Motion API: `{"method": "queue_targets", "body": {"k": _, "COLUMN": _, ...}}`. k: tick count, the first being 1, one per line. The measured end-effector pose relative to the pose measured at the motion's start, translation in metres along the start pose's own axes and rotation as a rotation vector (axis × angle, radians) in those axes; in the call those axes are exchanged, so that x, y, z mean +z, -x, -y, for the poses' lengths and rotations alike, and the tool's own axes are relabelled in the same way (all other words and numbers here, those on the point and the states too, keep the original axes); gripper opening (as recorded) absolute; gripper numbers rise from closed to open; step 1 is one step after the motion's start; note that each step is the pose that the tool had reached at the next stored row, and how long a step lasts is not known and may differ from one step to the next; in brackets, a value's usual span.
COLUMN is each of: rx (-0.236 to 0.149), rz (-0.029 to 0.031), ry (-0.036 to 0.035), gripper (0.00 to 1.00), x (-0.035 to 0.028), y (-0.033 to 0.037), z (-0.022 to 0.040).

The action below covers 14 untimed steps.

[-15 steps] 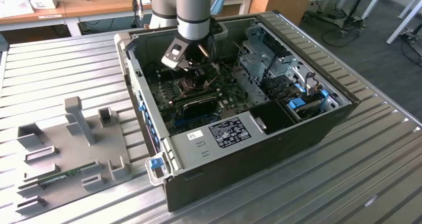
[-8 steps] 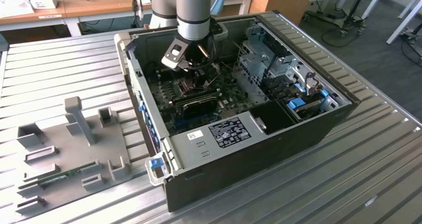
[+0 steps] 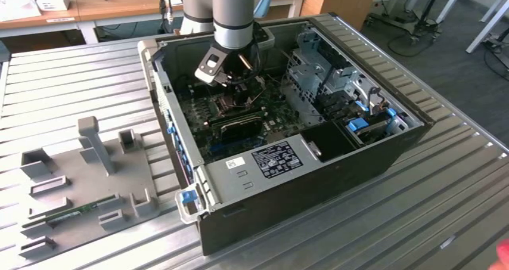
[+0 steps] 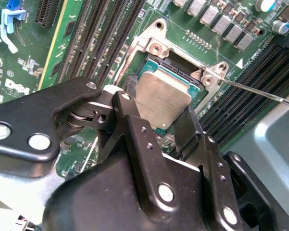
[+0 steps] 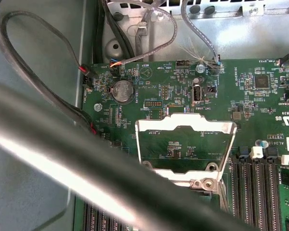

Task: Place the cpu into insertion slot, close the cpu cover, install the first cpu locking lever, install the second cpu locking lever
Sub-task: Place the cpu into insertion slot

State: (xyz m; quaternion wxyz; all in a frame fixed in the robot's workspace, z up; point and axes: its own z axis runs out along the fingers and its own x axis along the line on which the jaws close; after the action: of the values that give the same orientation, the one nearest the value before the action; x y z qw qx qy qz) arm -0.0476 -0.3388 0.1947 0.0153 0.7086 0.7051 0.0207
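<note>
My arm (image 3: 233,16) reaches down into the open computer case (image 3: 334,174) lying on the ribbed metal table (image 3: 71,79); my gripper (image 3: 229,78) hangs just over the green board (image 3: 238,136); a grey fixture (image 3: 95,174) sits at the exterior view's left, well apart, carrying a small green strip (image 3: 80,211).

Looks like a robotics lab: an open computer case (image 3: 318,180) sits on a ribbed metal bench (image 3: 71,79), a robot arm (image 3: 233,19) over it, with wooden desks (image 3: 127,8) along the far side
</note>
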Motion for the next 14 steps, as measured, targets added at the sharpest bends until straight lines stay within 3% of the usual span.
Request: {"method": "queue_targets", "body": {"k": 14, "rx": 0.000, "rz": 0.0001, "ry": 0.0000, "gripper": 0.54, "x": 0.0006, "y": -0.0001, "z": 0.0010}}
